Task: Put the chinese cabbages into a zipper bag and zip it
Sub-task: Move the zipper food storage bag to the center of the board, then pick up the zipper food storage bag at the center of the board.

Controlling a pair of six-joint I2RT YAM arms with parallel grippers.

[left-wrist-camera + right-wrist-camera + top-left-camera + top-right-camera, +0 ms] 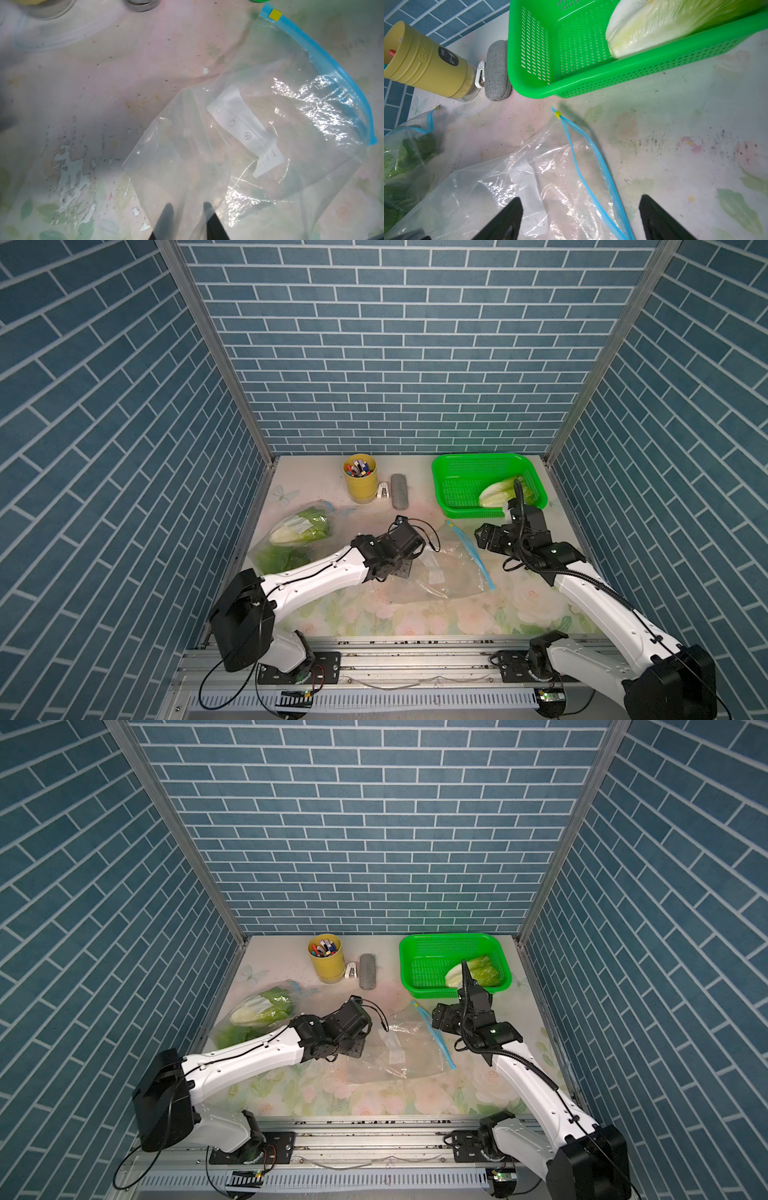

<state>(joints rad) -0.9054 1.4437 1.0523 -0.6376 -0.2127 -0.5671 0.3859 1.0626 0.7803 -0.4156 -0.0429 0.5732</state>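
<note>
Where it lies in basket [478,457] | cabbage [494,495]: white stalk; crinkly light-green leaves

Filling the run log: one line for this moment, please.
left gripper: narrow at empty bag, grip unclear | right gripper: open over zipper | basket: one cabbage

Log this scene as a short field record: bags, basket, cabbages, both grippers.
open bag: clear plastic zipper bag with blue zip strip, mid-table, empty, mouth unzipped
filled bag: second clear zipper bag, by the left arm, leafy green cabbage inside
basket: green perforated plastic basket, one white-stalked chinese cabbage lying in it
left gripper: at the empty bag's closed end, grip unclear
right gripper: open, over the blue zip strip
</note>
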